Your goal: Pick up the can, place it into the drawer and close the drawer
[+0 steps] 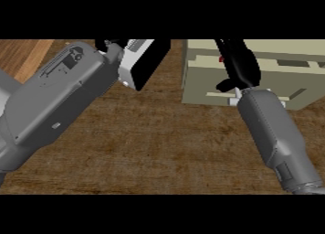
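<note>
The beige drawer cabinet (286, 68) stands at the back right of the wooden counter, a pale handle (219, 95) on its front face. My right hand (238, 64) reaches out over its left part, back turned to me. A small red sliver (221, 59), possibly the can, peeks out at the hand's left edge; the rest is hidden under the hand. My left hand (112, 45) shows only as black bits at the top, behind its own large grey forearm (57, 100).
A white and black box-like object (144, 61) sits tilted at the back, just right of my left hand. Brown wooden counter (165, 146) lies open between the two forearms. A lighter wood strip (34, 57) runs along the far left.
</note>
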